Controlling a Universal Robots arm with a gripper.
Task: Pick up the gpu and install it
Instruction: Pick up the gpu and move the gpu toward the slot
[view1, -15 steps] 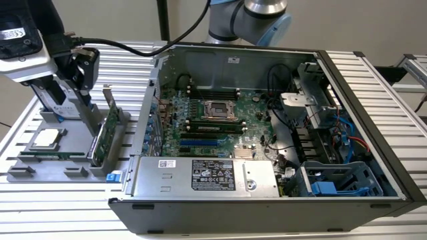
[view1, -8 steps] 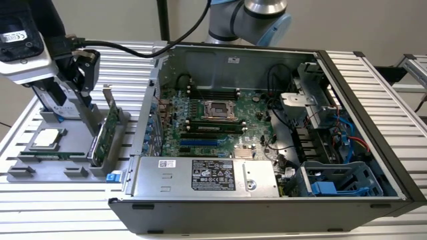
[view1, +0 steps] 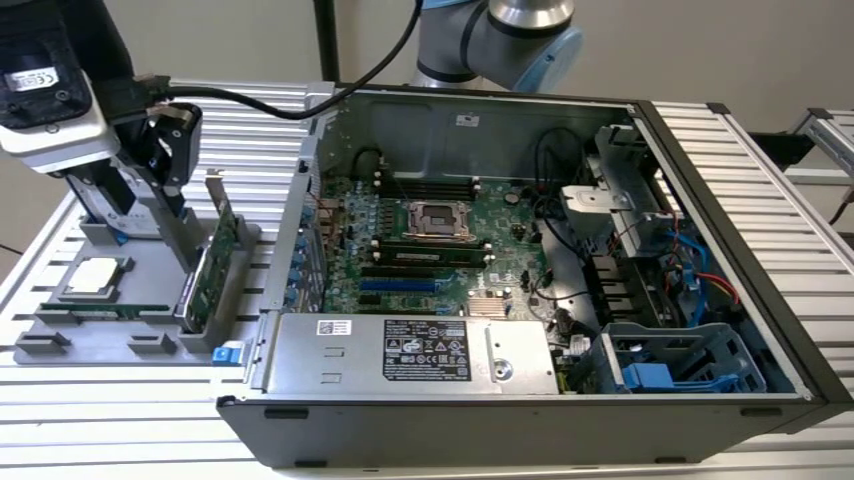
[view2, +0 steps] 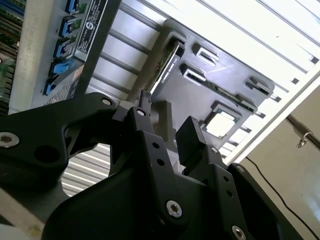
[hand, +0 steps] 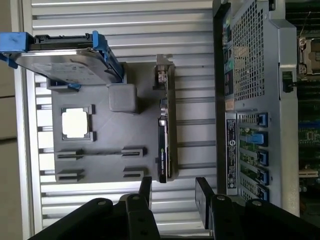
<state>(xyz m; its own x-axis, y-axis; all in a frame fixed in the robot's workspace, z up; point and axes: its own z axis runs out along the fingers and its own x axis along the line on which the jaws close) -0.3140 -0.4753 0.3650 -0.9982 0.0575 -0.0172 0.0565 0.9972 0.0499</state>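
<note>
Your ribbed aluminium table (view1: 747, 150) carries an open computer case (view1: 467, 440) and, to the exterior view's left, a grey parts tray (view1: 147, 345). The gpu (hand: 163, 150) stands on edge in the tray slot nearest the case. Your gripper (hand: 174, 187) hangs above it, pointing down, jaws wide, holding nothing.

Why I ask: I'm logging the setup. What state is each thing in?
gripper, open, holding nothing
gpu, upright on edge in the gray holder, ungripped
hard drive, propped in the holder
processor chip, flat in its recess
computer case, side open
</note>
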